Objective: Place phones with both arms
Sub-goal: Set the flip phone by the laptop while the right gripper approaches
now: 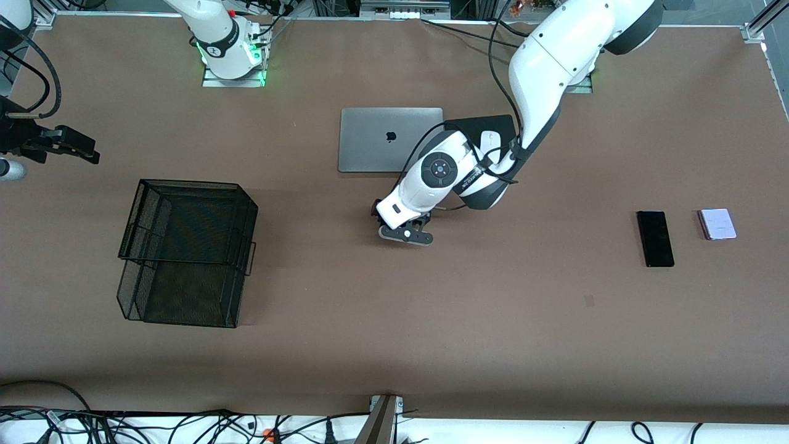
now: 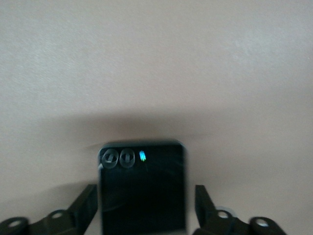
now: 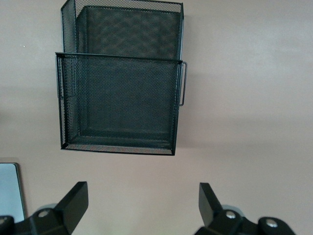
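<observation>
The small squarish black phone (image 2: pixel 143 191) lies flat on the brown table between the fingers of my left gripper (image 2: pixel 145 193), with a thin gap on each side. That gripper is open. In the front view my left gripper (image 1: pixel 405 234) is low over the table's middle, nearer the front camera than the laptop, and hides this phone. The long slim black phone (image 1: pixel 655 238) and the pale lavender phone (image 1: pixel 718 223) lie side by side at the left arm's end of the table. My right gripper (image 1: pixel 80 148) is open and empty at the right arm's end, over bare table (image 3: pixel 143 196).
A black wire-mesh basket (image 1: pixel 185 253) stands toward the right arm's end and also shows in the right wrist view (image 3: pixel 120 98). A closed silver laptop (image 1: pixel 390 139) lies mid-table near the bases. A white mouse (image 1: pixel 490 140) sits on a black pad beside it.
</observation>
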